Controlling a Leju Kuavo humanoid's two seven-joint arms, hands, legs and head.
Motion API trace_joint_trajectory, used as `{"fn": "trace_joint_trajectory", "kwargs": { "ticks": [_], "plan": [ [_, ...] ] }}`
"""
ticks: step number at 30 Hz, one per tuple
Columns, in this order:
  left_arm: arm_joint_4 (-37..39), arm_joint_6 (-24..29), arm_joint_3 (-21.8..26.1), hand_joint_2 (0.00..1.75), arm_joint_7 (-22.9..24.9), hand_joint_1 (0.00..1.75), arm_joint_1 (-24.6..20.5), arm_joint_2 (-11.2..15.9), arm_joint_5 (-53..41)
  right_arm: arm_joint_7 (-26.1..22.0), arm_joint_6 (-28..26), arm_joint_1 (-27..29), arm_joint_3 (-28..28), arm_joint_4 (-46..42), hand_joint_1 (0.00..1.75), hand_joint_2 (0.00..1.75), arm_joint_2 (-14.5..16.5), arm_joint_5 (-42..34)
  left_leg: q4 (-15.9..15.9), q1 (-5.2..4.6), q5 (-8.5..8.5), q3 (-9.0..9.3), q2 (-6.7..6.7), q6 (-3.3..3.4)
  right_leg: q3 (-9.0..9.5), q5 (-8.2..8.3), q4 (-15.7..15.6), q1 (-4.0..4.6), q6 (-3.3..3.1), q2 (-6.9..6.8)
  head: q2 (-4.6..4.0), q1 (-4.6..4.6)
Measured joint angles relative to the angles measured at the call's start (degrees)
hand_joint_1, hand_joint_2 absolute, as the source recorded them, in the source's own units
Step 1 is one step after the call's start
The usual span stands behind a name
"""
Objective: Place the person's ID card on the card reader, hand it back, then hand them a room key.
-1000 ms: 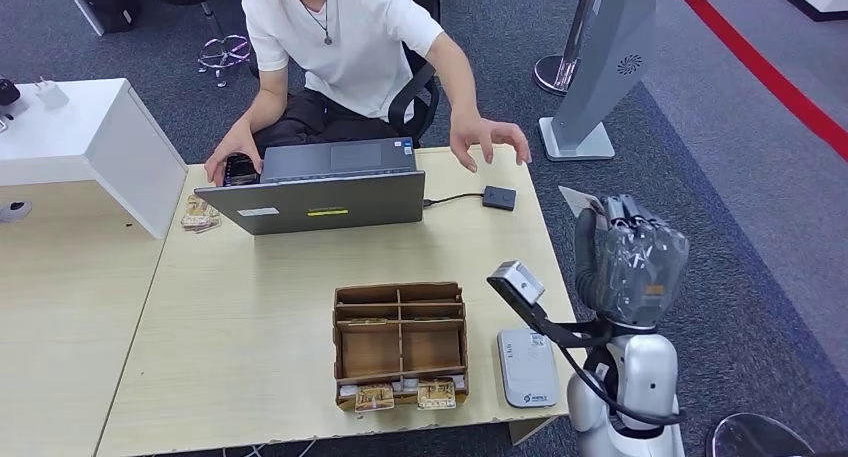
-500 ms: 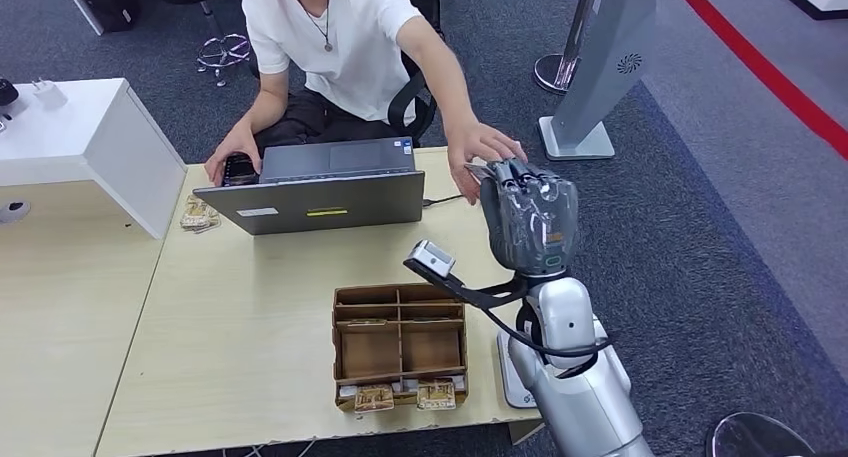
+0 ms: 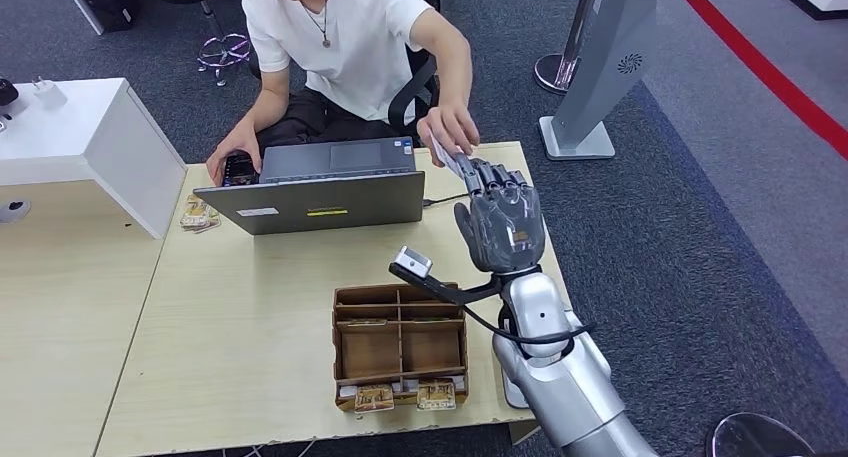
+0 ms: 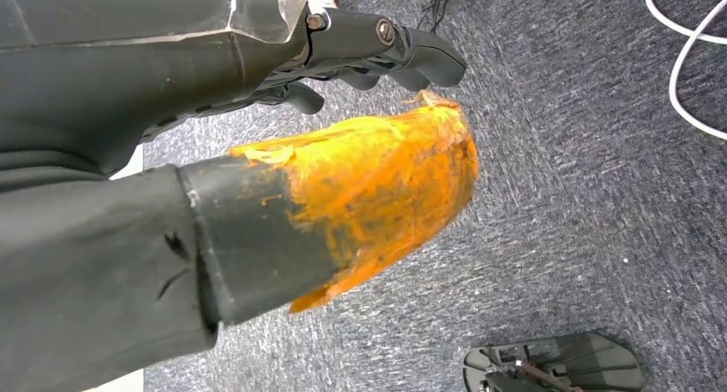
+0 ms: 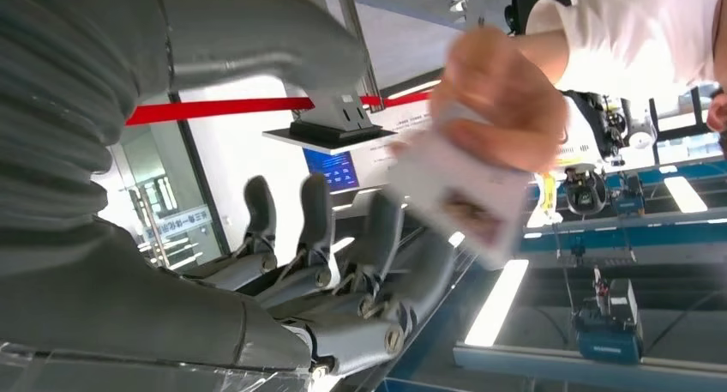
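Card [image 3: 450,160], pale with a small dark picture on its face, sits upper centre of the head frame, long axis slanting down-right from the person's hand [image 3: 447,129] toward the right hand [image 3: 500,222], whose fingers [image 3: 497,180] spread wide, holding nothing.

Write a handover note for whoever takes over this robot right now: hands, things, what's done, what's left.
Right hand: open, stretched toward the person, holding nothing.
Left hand: hanging over the floor, empty; finger state unclear.
ID card: in the person's hand, just past the robot's fingertips.
Done: hand-back looks complete.
Left: room key, probably from the wooden organiser, front row.
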Motion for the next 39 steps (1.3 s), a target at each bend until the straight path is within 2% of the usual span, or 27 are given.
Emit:
{"fn": "trace_joint_trajectory", "kwargs": {
  "ticks": [10,21,32,39],
  "plan": [
    [0.0,0.0,0.0,0.0,0.0,0.0,0.02,0.11,0.01,-0.03,-0.01,0.18,0.09,0.64,0.0,1.75,-0.14,-0.03,0.0,0.0,0.0,0.0,0.0,0.0,-0.01,0.0,0.0,0.0,0.0,0.0,0.0,0.0],
    [0.0,0.15,0.01,0.0,-0.37,0.0,0.38,0.25,0.74,-1.72,-0.11,5.05,0.04,-4.79,0.0,1.75,-1.37,-0.44,0.0,0.0,-0.01,-0.01,0.0,0.0,-0.02,0.0,0.0,0.0,0.0,0.0,0.0,0.0],
    [0.0,0.33,0.02,0.0,-0.77,0.0,0.83,0.51,1.98,-8.31,0.19,12.36,0.73,-14.77,0.0,1.75,-3.22,-11.89,-0.01,0.0,-0.02,-0.02,0.0,-0.01,-0.03,-0.01,0.0,0.0,0.0,0.0,0.0,0.01],
    [0.0,0.34,0.03,0.0,-0.8,0.0,0.87,0.54,2.35,-9.35,0.68,14.26,1.43,-17.9,0.0,1.75,-4.03,-13.47,0.0,0.0,-0.02,-0.02,0.01,-0.02,-0.03,-0.01,0.0,0.0,0.0,0.0,0.0,0.0]
  ]
}}
